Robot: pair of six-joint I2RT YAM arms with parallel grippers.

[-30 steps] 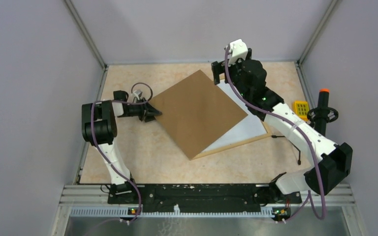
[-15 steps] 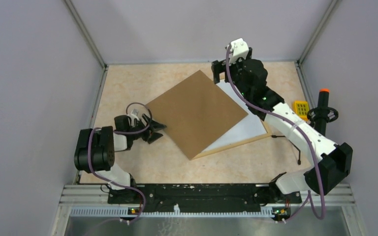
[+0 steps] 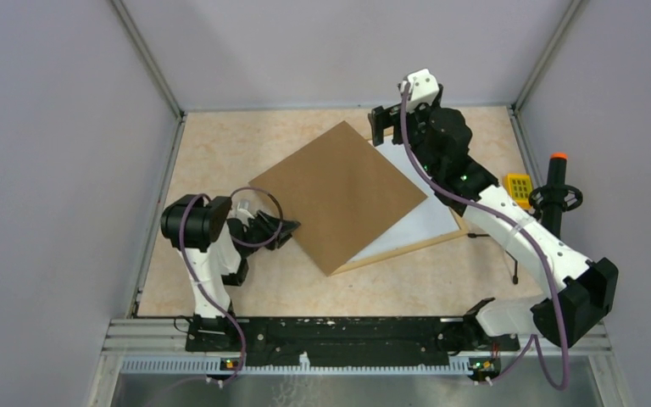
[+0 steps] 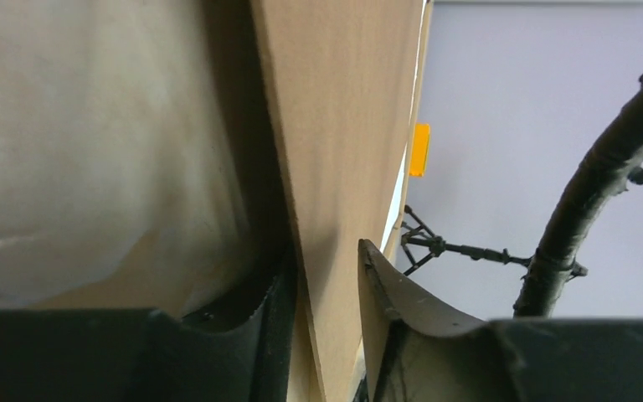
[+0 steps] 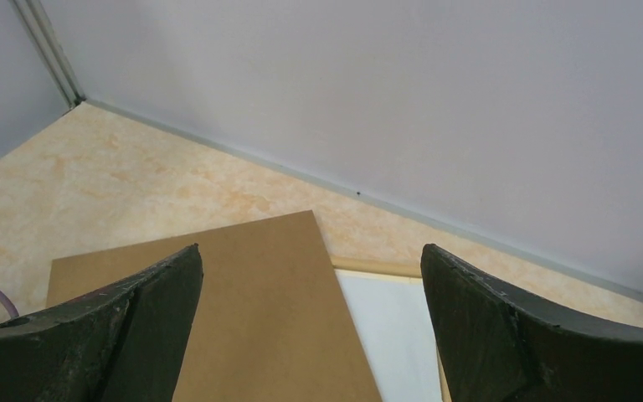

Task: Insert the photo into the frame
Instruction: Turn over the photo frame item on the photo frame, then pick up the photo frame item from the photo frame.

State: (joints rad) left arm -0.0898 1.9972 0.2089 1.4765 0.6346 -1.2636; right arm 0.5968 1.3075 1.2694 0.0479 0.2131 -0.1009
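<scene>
The plain brown backing board (image 3: 339,193) lies diagonally over the light wood frame (image 3: 407,248), whose white mat (image 3: 428,216) shows at the right. The photo is hidden. My left gripper (image 3: 286,227) is at the board's lower left edge. In the left wrist view the left gripper (image 4: 325,249) is open, one finger under and one over the board's edge (image 4: 343,126), with a gap. My right gripper (image 3: 379,127) hovers open and empty over the board's far corner. The right wrist view shows the right gripper (image 5: 311,248) above the board (image 5: 251,318), the mat (image 5: 385,335) and the frame's moulding (image 5: 377,268).
A small yellow object (image 3: 520,185) and a black stand with an orange tip (image 3: 557,182) are at the right edge. Grey enclosure walls surround the beige tabletop (image 3: 220,144). The yellow object also shows in the left wrist view (image 4: 419,149).
My left arm has swung from the board's left corner down along its lower left edge, and its fingers now straddle that edge. The right gripper shifted slightly right.
</scene>
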